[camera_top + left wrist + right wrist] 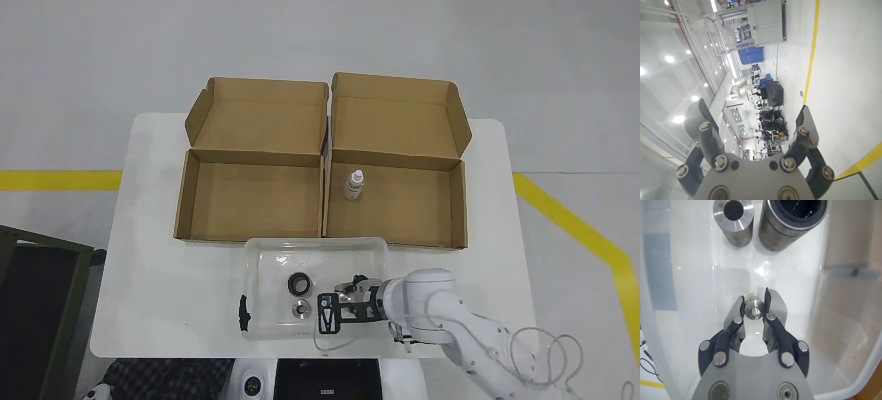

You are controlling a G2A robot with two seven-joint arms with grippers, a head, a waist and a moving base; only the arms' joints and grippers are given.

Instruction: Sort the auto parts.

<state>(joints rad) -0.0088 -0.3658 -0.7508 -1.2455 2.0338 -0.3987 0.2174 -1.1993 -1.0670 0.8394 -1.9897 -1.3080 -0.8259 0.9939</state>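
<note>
Nothing legible anywhere here. The bottle (354,185) carries a label, too small to read; the blue panels (751,55) show a white mark, also too small.

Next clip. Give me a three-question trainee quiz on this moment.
1. True or false: the right gripper is shut on a small metal part.
2. How many cardboard boxes stand open beyond the bin? A) one B) two C) three
3. Fill in: the left gripper is ____.
Key: 1 true; 2 B; 3 open.
</note>
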